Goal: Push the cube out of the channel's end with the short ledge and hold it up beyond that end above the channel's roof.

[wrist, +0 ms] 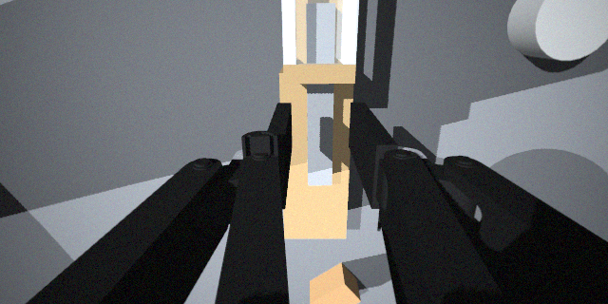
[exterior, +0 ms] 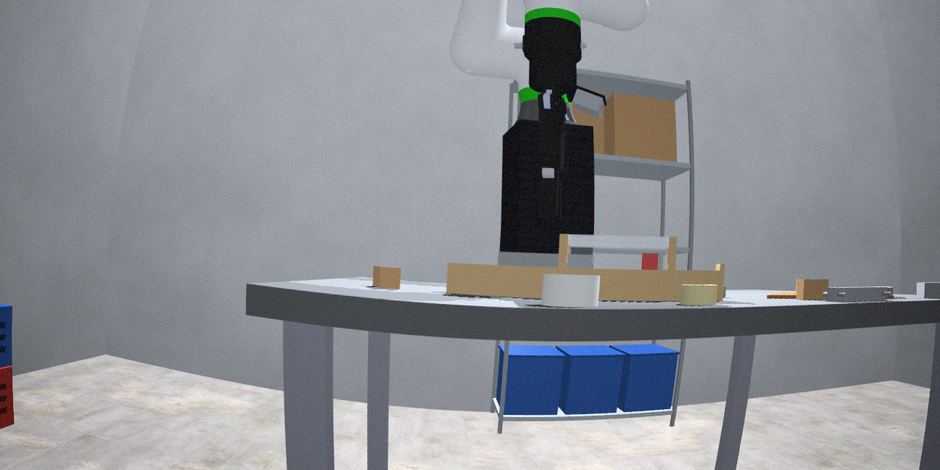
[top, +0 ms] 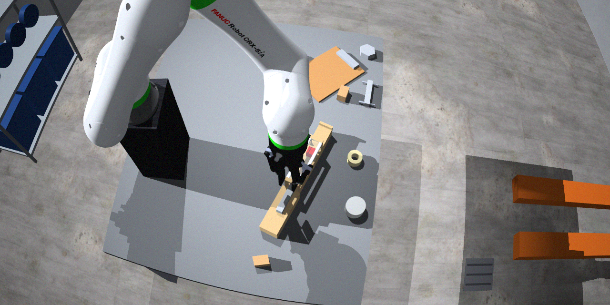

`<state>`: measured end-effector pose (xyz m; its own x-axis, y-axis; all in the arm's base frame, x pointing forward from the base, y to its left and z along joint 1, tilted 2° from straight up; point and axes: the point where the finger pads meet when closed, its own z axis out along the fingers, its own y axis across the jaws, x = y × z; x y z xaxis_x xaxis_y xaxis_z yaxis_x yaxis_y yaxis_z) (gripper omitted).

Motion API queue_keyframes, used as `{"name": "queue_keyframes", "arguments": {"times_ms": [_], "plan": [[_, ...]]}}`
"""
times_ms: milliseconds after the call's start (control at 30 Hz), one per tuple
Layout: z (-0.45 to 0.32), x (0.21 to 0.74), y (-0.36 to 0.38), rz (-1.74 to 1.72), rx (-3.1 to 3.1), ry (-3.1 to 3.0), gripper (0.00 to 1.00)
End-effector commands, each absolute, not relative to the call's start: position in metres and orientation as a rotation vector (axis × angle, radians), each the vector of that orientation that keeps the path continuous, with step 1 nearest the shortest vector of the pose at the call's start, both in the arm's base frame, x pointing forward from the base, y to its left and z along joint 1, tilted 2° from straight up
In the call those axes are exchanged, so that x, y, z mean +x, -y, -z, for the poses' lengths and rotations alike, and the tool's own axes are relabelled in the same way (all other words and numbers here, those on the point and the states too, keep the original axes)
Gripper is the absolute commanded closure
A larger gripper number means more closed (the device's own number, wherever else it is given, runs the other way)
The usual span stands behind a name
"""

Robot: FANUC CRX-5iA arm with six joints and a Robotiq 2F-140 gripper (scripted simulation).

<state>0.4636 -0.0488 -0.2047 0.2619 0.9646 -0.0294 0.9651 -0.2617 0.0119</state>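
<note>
A long tan channel lies on the grey table. Part of it is covered by a clear roof. The red cube sits under the roof, toward the end with the raised lip. A grey stick lies along the channel's open part and points into the roofed part. My gripper hangs above the open part. It is partly open and empty, with its fingers to either side of the channel walls and clear of the stick.
A white cylinder and a cream ring stand beside the channel. A tan cube lies near the front edge. An orange board and small grey parts lie at the far corner. The black pedestal stands to the left.
</note>
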Motion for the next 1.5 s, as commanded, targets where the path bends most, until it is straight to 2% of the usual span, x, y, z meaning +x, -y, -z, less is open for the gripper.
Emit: {"name": "queue_keyframes", "arguments": {"times_ms": [0, 700, 867, 967, 1367, 1433, 1467], "plan": [[0.204, 0.464, 0.049, 0.023, 2.473, -1.892, 0.7], [0.204, 0.464, 0.048, 0.023, 2.472, -1.892, 0.7], [0.205, 0.465, 0.026, 0.023, 2.46, -1.909, 0.7], [0.207, 0.462, -0.041, 0.023, 2.422, -1.959, 0.7], [0.211, 0.415, -0.162, 0.027, 2.291, -2.11, 0.7], [0.211, 0.415, -0.162, 0.027, 2.291, -2.11, 0.7], [0.212, 0.404, -0.193, 0.027, 2.291, -2.11, 0.7]]}}
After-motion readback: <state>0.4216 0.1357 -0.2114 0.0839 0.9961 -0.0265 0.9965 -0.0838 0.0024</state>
